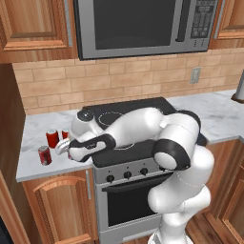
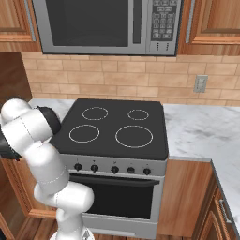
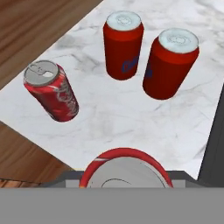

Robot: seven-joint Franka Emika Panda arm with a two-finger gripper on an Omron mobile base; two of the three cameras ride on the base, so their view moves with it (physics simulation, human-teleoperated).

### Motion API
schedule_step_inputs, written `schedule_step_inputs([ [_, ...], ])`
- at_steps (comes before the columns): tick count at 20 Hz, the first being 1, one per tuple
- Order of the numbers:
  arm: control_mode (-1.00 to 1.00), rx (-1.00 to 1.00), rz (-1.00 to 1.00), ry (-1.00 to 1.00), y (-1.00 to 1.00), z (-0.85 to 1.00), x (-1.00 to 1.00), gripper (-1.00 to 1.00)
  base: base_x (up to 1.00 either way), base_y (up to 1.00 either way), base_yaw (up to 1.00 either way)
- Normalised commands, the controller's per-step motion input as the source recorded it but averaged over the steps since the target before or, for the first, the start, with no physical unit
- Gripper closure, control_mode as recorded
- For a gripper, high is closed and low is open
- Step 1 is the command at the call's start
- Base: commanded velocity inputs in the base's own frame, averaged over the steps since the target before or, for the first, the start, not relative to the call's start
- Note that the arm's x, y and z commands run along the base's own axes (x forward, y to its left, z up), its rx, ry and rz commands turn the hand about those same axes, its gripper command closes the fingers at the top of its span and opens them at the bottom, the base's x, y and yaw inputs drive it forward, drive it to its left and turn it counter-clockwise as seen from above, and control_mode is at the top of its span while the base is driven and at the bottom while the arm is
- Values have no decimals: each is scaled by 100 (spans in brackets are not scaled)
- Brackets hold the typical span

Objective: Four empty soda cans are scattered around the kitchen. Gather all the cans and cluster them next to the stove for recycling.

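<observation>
Three red soda cans stand upright on the marble counter left of the stove [image 1: 125,125]: one at the back [image 3: 124,43], one beside it nearer the stove [image 3: 170,63], one toward the counter's front edge [image 3: 52,89]. In the left base view they show at the back [image 1: 52,137], behind the hand [image 1: 65,133] and at the front [image 1: 44,155]. My gripper [image 3: 124,180] reaches low over this counter patch [image 1: 66,148], shut on another soda can [image 3: 124,168] whose silver top and red rim sit between the dark fingers. Whether it rests on the counter is hidden. The stove [image 2: 117,126] has a black top with white rings.
A steel microwave [image 1: 143,24] hangs above the stove. Wooden cabinets [image 1: 59,205] sit below the counter, and a wood side panel [image 1: 9,143] closes its left end. The stove's black edge [image 3: 216,140] runs along the right of the hand view. More marble counter [image 2: 201,126] lies right of the stove.
</observation>
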Motion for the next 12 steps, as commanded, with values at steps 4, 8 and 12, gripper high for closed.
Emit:
schedule_step_inputs([
  [4,-100,-1,0,0,16,-18,21,100,0,0,0],
  [8,-100,-1,0,0,16,-19,21,100,0,0,0],
  [12,-100,-1,0,0,14,-22,18,100,0,0,0],
])
